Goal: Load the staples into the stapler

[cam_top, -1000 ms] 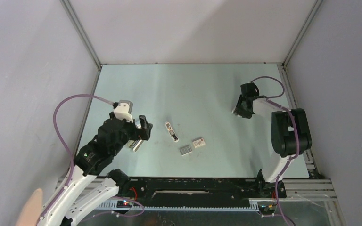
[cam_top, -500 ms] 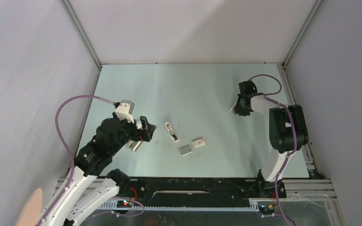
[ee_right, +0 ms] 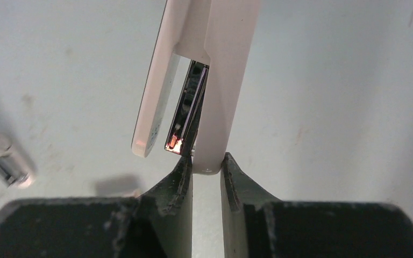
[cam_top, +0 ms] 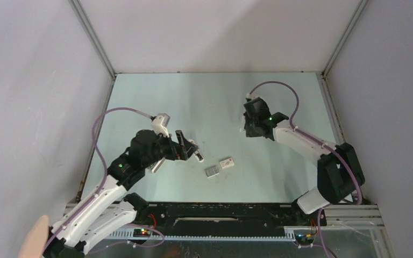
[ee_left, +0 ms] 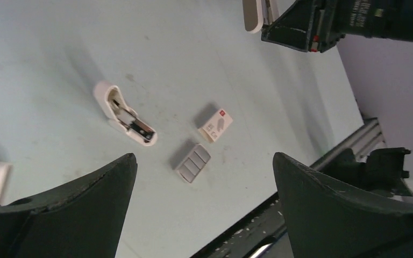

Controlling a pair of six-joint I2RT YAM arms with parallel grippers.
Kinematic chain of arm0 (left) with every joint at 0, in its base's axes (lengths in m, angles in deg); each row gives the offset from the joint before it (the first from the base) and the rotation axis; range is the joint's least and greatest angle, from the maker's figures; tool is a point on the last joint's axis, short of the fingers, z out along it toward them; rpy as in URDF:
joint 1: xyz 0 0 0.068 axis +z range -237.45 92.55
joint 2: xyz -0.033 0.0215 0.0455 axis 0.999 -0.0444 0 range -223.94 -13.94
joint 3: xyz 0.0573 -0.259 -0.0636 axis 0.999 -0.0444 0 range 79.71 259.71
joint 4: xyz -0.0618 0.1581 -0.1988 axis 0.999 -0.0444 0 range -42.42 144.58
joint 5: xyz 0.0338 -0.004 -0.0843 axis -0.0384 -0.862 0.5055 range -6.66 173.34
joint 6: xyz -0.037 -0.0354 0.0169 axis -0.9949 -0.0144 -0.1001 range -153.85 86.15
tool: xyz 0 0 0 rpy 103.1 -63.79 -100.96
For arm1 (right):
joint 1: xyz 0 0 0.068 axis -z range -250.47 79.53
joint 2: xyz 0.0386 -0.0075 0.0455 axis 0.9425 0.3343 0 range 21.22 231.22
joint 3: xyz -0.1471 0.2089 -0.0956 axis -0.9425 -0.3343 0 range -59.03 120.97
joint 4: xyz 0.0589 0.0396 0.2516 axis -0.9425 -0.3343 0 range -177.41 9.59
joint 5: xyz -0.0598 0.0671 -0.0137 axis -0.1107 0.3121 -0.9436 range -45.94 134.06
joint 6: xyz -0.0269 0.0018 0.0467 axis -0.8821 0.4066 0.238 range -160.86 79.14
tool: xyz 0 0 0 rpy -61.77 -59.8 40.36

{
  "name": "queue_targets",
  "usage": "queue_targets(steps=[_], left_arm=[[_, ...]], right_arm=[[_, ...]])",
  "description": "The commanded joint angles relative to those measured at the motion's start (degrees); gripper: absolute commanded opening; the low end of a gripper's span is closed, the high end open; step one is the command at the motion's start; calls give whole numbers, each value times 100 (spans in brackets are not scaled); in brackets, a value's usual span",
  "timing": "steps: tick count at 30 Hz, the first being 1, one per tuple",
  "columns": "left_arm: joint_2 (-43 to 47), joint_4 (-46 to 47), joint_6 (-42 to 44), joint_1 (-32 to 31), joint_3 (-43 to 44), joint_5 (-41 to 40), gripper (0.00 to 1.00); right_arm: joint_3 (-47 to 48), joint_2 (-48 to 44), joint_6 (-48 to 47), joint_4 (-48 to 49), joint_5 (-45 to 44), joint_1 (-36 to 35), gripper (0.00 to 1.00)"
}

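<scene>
Watching the feeds here, and I'm using the staples (cam_top: 212,172) as my reference point, since that little grey block is lying flat on the table. The right gripper (ee_right: 207,166) is pinching the stapler (ee_right: 223,80) by the tip of 1 of its 2 white arms, with the jaws pressed in tight on it. The stapler is hanging open, and the dark metal channel is showing between the arms. It's sitting well apart from the staples, off toward the back and right of them. I'm not able to tell whether it's touching the table or not. The left gripper (cam_top: 184,147) is spread wide and gripping nothing, hovering near the staples, to their left and a bit further back. Another white stapler (ee_left: 123,115) is lying roughly between the staples and that left gripper. A small white box (ee_left: 215,124) with a red mark is sitting just beside the staples on their back-right, not quite touching them.
</scene>
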Motion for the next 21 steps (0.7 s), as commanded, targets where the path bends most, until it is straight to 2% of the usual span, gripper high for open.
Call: queue_targets(steps=[1,6,10,14,21], left_arm=[[-333,1403,-910,-208,-238,347,99],[-910,2113,-1252,-578,-172,168,97],[-1366,2787,-1551,-773,-244,62,94],[-1738,3252,-1701,-885,-242,103,87],[-2213,3459,-1665,-1101,-50,96,77]], right_arm=[[-12,-654,25,-171,-511,-707,0],[-19,-1163,162,-180,-966,-1737,0],[-88,-1508,414,-80,-1164,-2280,0],[-201,-1730,600,54,-1298,-2685,0],[-217,-1757,722,51,-1471,-3104,0]])
